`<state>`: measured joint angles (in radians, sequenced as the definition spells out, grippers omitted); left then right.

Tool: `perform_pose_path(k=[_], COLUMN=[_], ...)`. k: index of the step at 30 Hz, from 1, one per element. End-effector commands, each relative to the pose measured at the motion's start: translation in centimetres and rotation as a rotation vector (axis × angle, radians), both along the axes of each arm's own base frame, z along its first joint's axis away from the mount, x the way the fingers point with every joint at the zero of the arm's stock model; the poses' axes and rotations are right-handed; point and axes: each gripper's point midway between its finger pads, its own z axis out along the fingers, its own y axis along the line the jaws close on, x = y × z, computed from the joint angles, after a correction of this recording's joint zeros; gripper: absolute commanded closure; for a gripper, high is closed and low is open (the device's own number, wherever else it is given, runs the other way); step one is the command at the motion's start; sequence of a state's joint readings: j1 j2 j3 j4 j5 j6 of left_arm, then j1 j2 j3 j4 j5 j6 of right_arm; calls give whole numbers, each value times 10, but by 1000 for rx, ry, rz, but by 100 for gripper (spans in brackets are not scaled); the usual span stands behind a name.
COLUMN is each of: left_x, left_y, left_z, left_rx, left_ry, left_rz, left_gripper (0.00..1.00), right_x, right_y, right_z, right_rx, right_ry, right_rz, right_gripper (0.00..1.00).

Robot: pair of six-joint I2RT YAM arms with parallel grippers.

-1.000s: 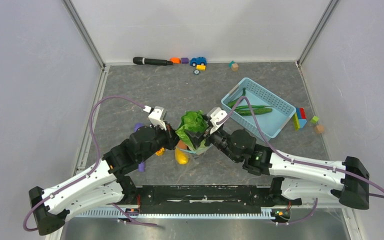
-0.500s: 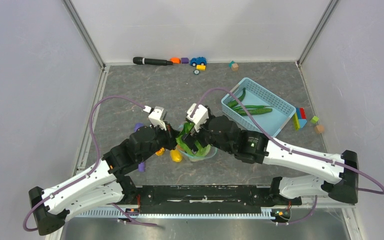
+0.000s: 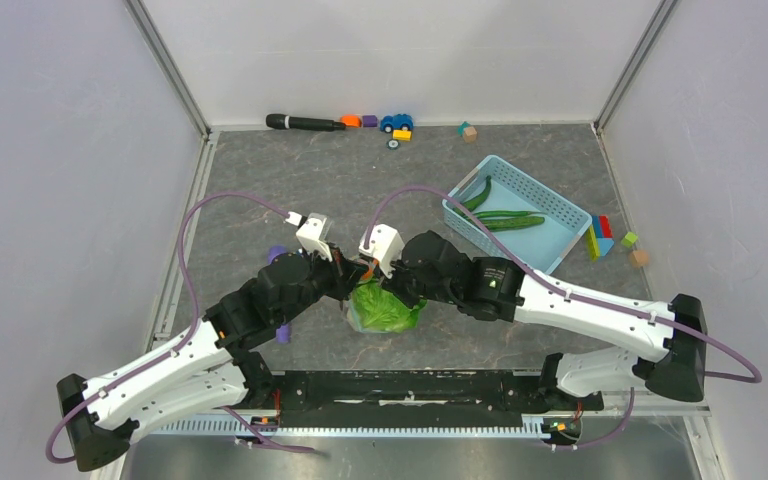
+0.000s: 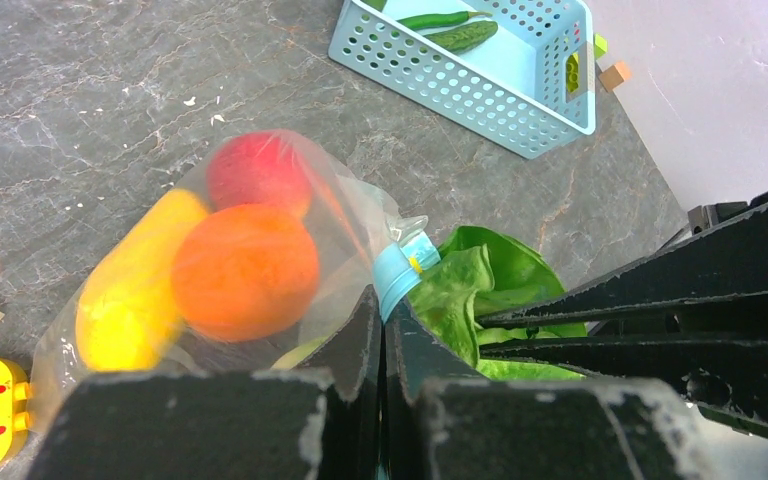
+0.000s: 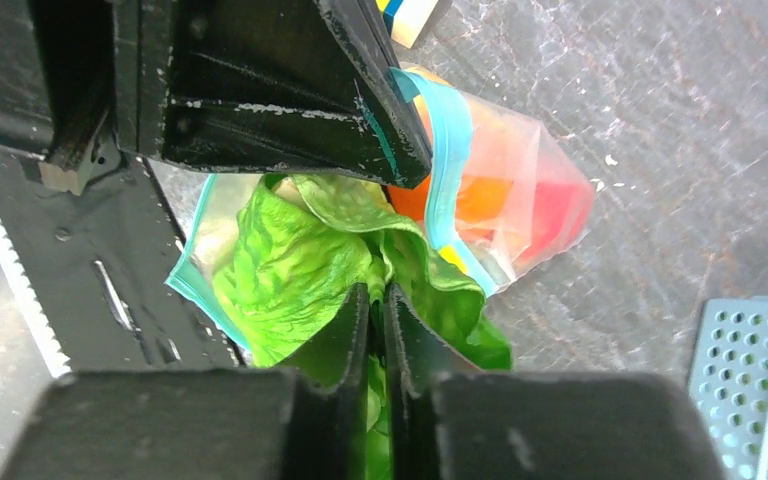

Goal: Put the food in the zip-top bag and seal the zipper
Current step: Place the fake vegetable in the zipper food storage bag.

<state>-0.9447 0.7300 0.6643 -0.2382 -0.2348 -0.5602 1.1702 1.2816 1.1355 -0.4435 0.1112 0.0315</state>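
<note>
Grey marbled tabletop [image 3: 260, 180] under bag [image 4: 360, 215]

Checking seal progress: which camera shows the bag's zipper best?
Right wrist: the zipper shows open, running down both sides of the lettuce. Left wrist shows only a short bunched bit in the jaws of the left gripper. In the top view it cannot be made out beneath the arms.

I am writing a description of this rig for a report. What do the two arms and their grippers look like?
The left arm and right arm match: white lower links, black upper joints, a small white block at the wrist. A purple cable loops along each. The left gripper and right gripper have black wedge-shaped fingers with scuffed pale edges.
</note>
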Motion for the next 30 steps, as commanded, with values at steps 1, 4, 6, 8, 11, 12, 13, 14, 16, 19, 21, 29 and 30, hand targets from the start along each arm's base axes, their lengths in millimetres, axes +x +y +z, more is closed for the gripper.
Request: perform_pose_path(k=[1, 4, 6, 8, 11, 12, 13, 14, 16, 19, 21, 29, 30], left_x=[4, 4, 4, 3, 3, 4, 5, 7, 9, 11, 12, 5, 3], left_y=[-3, -4, -3, -4, -6, -7, -7, -7, -8, -13, -17, -36, -38], left_z=[23, 22, 22, 22, 23, 22, 22, 21, 21, 21, 21, 28, 30], left_rx=[-78, -76, -76, -75, -75, -73, -70, -64, -52, -40, -30, -46, -54], left_ry=[-41, -39, -40, -38, -35, -31, -25, -18, -4, 24, 48, 103, 103], left_rz=[15, 14, 14, 12, 6, 7, 15, 23, 33, 34, 31, -39, -54], left_gripper=[98, 98, 98, 98, 98, 98, 98, 98, 98, 98, 98, 98, 98], right_x=[3, 7, 7, 6, 4, 3, 2, -2, -7, -17, -29, 13, 27], right_y=[3, 1, 1, 3, 9, 10, 12, 13, 15, 15, 20, 11, 2], right_z=[15, 17, 17, 18, 24, 27, 29, 31, 42, 52, 48, -22, -27], right_rx=[50, 99, 137, 184, 252, 278, 300, 326, 393, 454, 457, 228, 200], right_ry=[-5, -24, -36, -43, -58, -70, -83, -97, -146, -209, -220, -161, -178], right_rz=[-20, -54, -58, -49, -32, -21, -3, 26, 78, 160, 248, -8, -100], right_gripper=[100, 100, 100, 100, 100, 100, 100, 100, 100, 100, 100, 100, 100])
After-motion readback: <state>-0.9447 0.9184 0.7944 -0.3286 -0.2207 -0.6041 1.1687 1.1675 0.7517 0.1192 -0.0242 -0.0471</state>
